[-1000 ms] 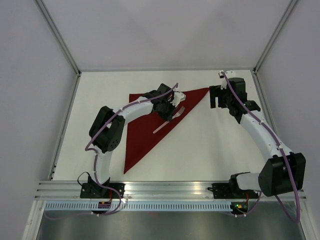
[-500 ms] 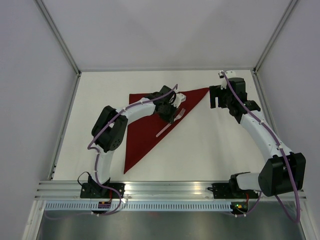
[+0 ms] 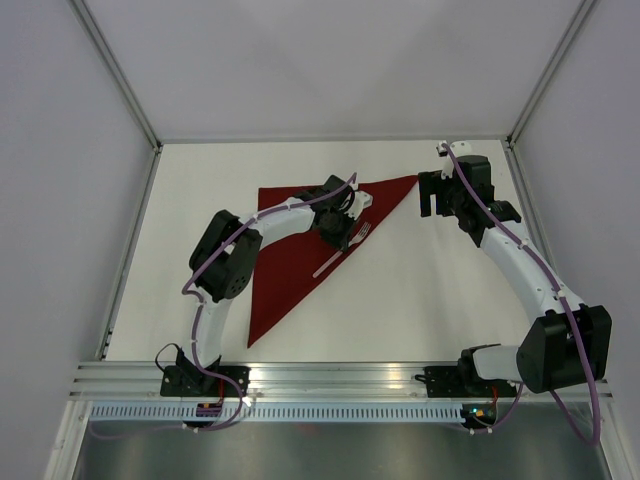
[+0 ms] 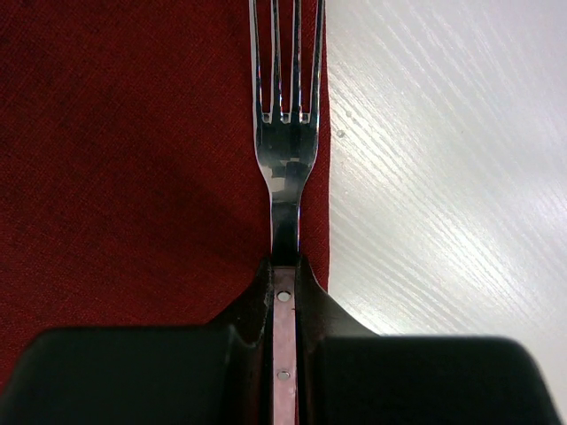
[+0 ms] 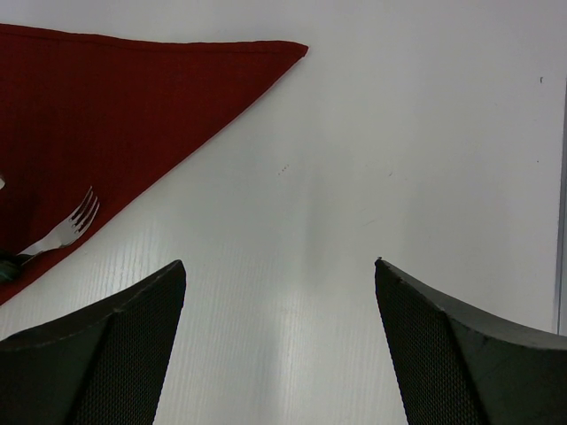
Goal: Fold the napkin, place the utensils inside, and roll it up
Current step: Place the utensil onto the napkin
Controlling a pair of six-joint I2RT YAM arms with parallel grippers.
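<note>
The napkin (image 3: 285,270) lies folded into a maroon triangle near the middle of the white table (image 3: 420,300); in the top view its long edge runs from 7 o'clock up to 1 o'clock; the left gripper (image 3: 338,230) sits over that edge, its jaws pressed together on the pinkish handle of the fork (image 3: 352,243), pinching it; in the left wrist view the tines point to 12 o'clock just inside the cloth's edge, with bare table at 3 o'clock; whether the fork rests on the cloth or hangs just above it I cannot tell; the right gripper (image 3: 430,197) hangs at 3 o'clock of the napkin's far right corner, near it but apart, jaws spread wide over bare table, holding nothing
</note>
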